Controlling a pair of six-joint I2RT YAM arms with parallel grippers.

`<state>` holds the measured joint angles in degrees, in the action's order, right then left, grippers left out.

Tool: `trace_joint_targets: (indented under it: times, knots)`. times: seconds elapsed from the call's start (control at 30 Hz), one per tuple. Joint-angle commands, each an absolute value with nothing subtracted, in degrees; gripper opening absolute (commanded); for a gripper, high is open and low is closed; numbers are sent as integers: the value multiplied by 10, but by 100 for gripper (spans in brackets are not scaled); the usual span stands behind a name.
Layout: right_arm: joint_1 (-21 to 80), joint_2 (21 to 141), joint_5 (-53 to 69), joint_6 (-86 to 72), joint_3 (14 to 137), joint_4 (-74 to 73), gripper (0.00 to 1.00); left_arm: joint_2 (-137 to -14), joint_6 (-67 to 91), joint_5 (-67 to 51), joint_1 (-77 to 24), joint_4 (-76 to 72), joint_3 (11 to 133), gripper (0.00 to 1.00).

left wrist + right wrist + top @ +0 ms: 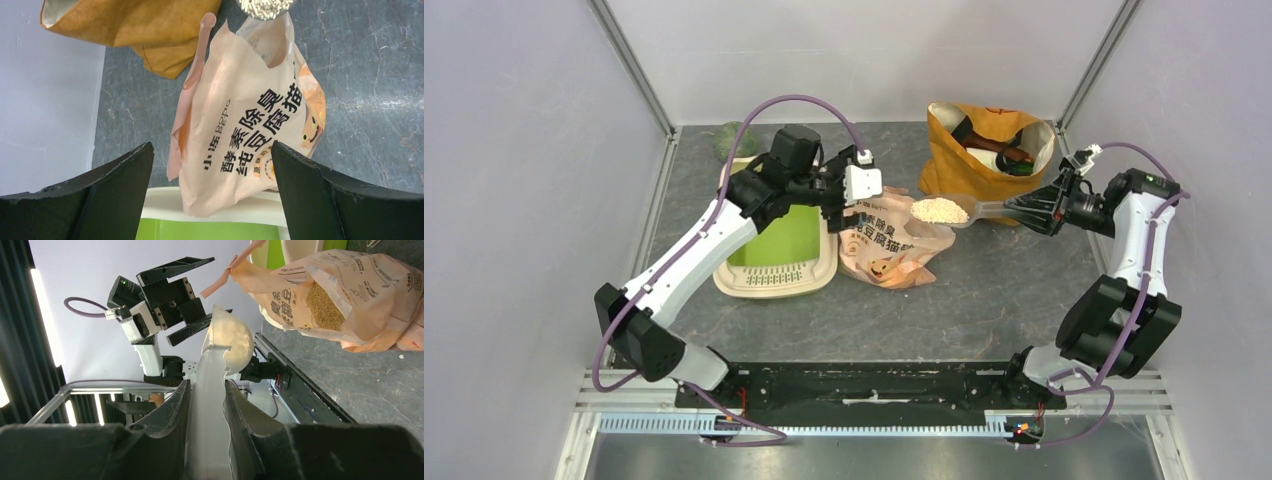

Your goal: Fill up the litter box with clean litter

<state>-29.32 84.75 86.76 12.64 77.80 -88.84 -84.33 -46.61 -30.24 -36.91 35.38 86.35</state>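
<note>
- Litter box: a cream tray with a bright green inside and a slotted ledge at its near end, left of centre on the grey table.
- Clear scoop carried a heap of clean litter, pale beige granules, above the peach litter bag beside the box.
- Bag's mouth gaped, with more granules inside.
- Mustard fabric bag behind held dark, unidentifiable items.
- Right gripper clamped the scoop's handle.
- Left gripper hung wide apart over the peach bag, holding nothing.
</note>
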Motion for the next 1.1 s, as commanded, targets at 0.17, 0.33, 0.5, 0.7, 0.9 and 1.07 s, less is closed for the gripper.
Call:
trace_joint_targets:
  times: [0.17, 0.33, 0.5, 0.7, 0.9, 1.07]
  knots:
    - [-274, 866, 927, 102, 826, -997, 0, -792, -437, -296, -349, 325, 834, 94]
    - [-273, 875, 927, 81, 824, -995, 0, -783, -434, -294, -346, 324, 825, 95]
    - [-273, 874, 927, 54, 832, -991, 0, -780, -432, -293, -344, 324, 823, 95]
    - [-272, 876, 927, 31, 842, -982, 0, -777, -431, -291, -343, 324, 821, 95]
    - [-271, 885, 927, 1, 882, -964, 0, -773, -431, -290, -341, 328, 818, 95]
    - [-270, 890, 926, -60, 898, -932, 0, -770, -429, -288, -341, 330, 816, 95]
